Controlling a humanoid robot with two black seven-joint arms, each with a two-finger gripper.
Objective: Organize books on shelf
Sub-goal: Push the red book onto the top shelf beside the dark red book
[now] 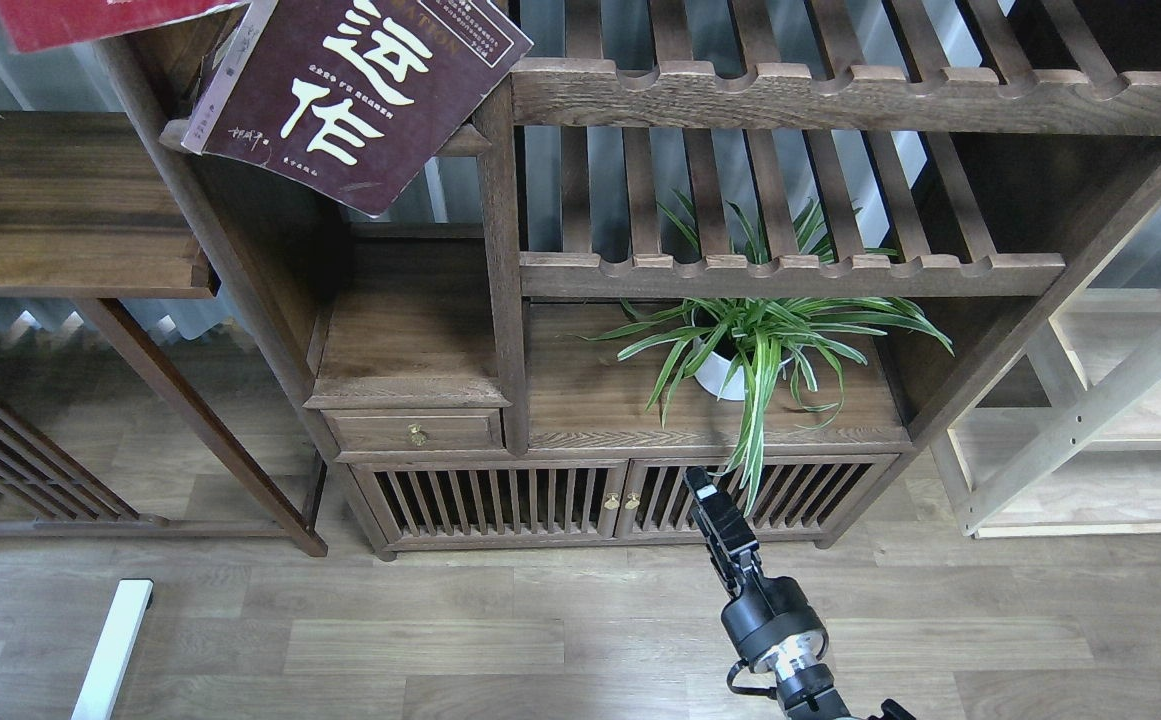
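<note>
The large maroon-brown book (360, 90) with cream Chinese characters lies tilted at the top left, sticking out over the front of an upper compartment of the dark bookcase. Only a strip of the red book (105, 15) shows at the top left edge. What holds it is out of view. The pale lavender-white book is out of view. A solid dark-brown shelf board (410, 335) lies bare below the maroon book. My right gripper (705, 497) points up from the bottom, in front of the slatted cabinet doors, far from the books. Its fingers cannot be told apart. My left gripper is out of view.
A potted spider plant (750, 350) stands on the lower right board, its leaves hanging near my right gripper. Two slatted racks (790, 270) with scalloped rails are above it. A small drawer (415, 432), a side table (60, 200) at left and a pale wood frame (1090, 420) at right.
</note>
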